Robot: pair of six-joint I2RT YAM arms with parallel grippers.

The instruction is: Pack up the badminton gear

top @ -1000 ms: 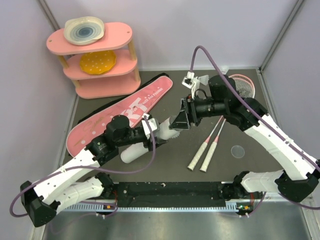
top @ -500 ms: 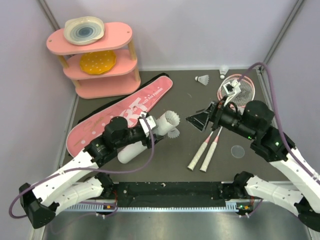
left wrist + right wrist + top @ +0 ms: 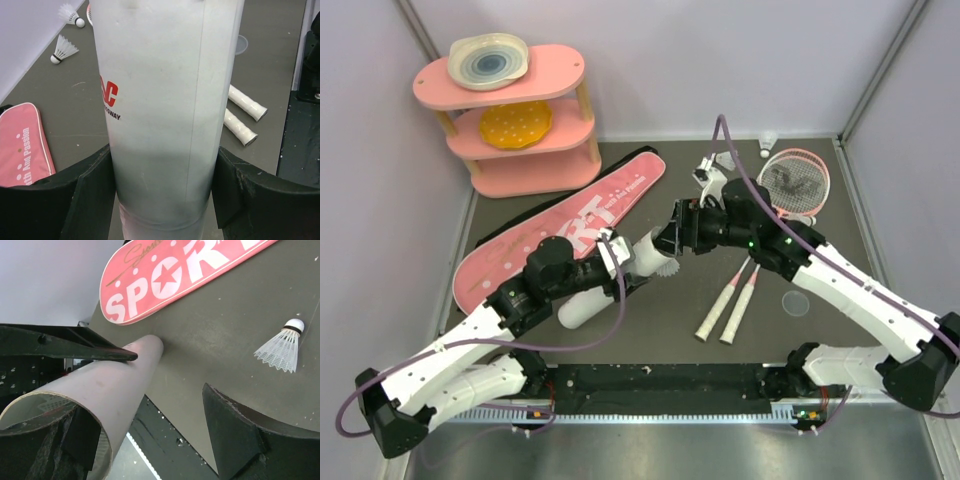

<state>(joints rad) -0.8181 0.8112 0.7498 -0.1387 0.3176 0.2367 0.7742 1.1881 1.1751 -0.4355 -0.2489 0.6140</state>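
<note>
My left gripper is shut on the white tube, which lies tilted with its open mouth toward the right. Feathers show inside that mouth. My right gripper stands open right at the tube's mouth, holding nothing. One shuttlecock lies on the table just beside the mouth. Two more shuttlecocks rest at the back. Two pink rackets lie at the right, with white handles. The pink bag lies at the left.
A pink three-tier shelf with plates stands at the back left. A small clear round lid lies on the dark mat near the racket handles. Grey walls close in the table on three sides.
My right gripper left the tube's mouth, swung out to the right, and has come back to the mouth, open. A shuttlecock now lies beside the mouth. The left gripper kept its hold.
</note>
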